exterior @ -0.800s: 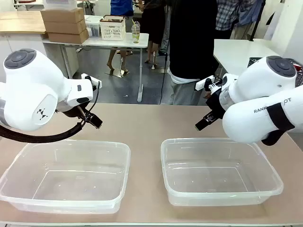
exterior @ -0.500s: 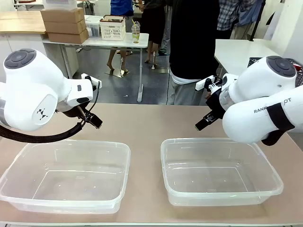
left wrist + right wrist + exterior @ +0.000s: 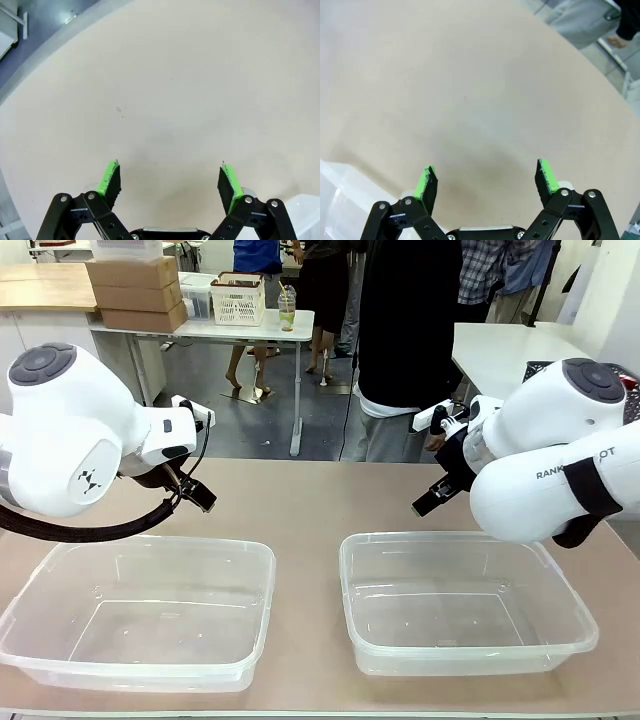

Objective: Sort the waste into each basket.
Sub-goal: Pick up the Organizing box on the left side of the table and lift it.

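Two clear plastic baskets stand side by side near the front of the tan table, the left basket [image 3: 150, 546] and the right basket [image 3: 445, 537], both with nothing inside. The waste is out of view. My left gripper [image 3: 201, 498] hangs just beyond the left basket's far edge, open, with bare tabletop between its green pads [image 3: 111, 178]. My right gripper [image 3: 424, 504] hovers past the right basket's far left corner, also open and holding nothing [image 3: 485, 181]. A corner of a basket [image 3: 309, 212] shows at the left wrist view's bottom right, and another basket corner [image 3: 340, 197] shows at the right wrist view's bottom left.
A person in a black top [image 3: 405, 320] stands at the table's far edge. Bare tabletop [image 3: 310, 500] stretches between and beyond the baskets. A white side table [image 3: 500, 345] stands at the back right, and a table with cardboard boxes [image 3: 135, 290] is farther off.
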Robot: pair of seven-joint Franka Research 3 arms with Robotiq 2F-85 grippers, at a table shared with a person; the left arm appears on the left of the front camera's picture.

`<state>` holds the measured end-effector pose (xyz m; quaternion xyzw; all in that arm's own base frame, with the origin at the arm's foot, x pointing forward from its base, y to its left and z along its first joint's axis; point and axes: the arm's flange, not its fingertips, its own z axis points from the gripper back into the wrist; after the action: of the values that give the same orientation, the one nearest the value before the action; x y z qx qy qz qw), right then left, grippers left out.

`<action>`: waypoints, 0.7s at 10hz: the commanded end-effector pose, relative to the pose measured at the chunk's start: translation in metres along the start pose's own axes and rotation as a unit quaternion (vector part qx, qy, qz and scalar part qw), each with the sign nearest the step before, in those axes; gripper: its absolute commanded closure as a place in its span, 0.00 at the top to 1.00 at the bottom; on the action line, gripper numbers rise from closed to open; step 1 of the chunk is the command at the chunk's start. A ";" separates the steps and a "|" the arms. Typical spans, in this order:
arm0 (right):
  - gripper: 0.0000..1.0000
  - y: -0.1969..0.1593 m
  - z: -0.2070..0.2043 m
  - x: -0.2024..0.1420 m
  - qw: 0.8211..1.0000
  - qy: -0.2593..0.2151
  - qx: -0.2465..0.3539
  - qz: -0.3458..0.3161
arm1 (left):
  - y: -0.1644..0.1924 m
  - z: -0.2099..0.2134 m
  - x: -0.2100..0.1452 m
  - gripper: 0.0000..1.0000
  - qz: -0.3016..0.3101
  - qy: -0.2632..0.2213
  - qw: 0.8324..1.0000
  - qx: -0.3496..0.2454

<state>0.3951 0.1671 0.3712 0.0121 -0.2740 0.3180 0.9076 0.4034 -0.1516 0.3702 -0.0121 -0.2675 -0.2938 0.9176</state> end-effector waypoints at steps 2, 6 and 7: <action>1.00 0.000 0.000 0.000 1.000 0.000 0.000 0.000 | 0.000 0.000 0.000 1.00 0.000 0.000 1.000 0.000; 1.00 0.002 0.190 -0.050 0.995 0.002 -0.069 -0.074 | -0.003 0.132 -0.050 1.00 -0.071 -0.046 0.996 -0.014; 1.00 0.005 0.192 -0.071 0.994 -0.004 -0.078 -0.077 | -0.004 0.138 -0.064 1.00 -0.050 -0.070 0.996 -0.009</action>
<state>0.3129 0.1153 0.5367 -0.0136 -0.2940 0.2367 0.9259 0.3679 -0.1373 0.4824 -0.0088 -0.3142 -0.3363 0.8877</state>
